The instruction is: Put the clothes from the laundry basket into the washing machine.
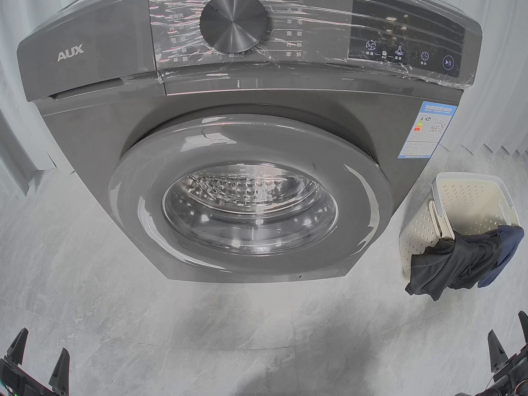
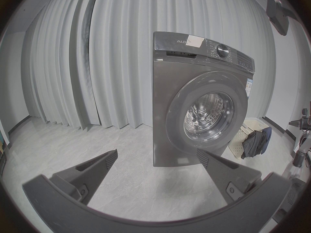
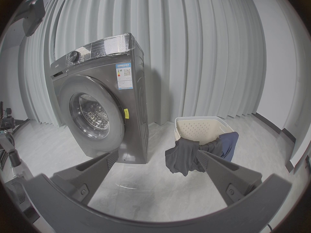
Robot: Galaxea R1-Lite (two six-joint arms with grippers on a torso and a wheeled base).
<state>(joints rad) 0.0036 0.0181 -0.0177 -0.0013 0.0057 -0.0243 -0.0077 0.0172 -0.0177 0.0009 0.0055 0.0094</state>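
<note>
Dark clothes [image 3: 184, 156] drape the laundry basket [image 3: 201, 128] rim beyond the right gripper's [image 3: 157, 152] wide, empty fingers; the left gripper [image 2: 156, 152], equally spread and empty, faces the closed washing machine [image 2: 162, 114].

Quick headcount from where I'm parked: one washing machine [image 1: 247, 111]. On it I count one round door [image 1: 137, 193], one big dial [image 1: 234, 22], one blue label [image 1: 428, 129] and one tiny yellow sticker [image 3: 126, 113] near the front's right edge. There's one laundry basket [image 1: 473, 199] on the floor [image 1: 220, 314], just beside the machine's right front corner. For clothes I count two pieces draped over the basket's rim, one dark grey garment [image 1: 445, 265] and one navy garment [image 1: 503, 248], touching each other. Can't tell if that dark bundle is really more than one. Then my two grippers, left gripper [image 1: 43, 341] and right gripper [image 1: 507, 325], two fingers [image 2: 94, 169] each, so four total.
</note>
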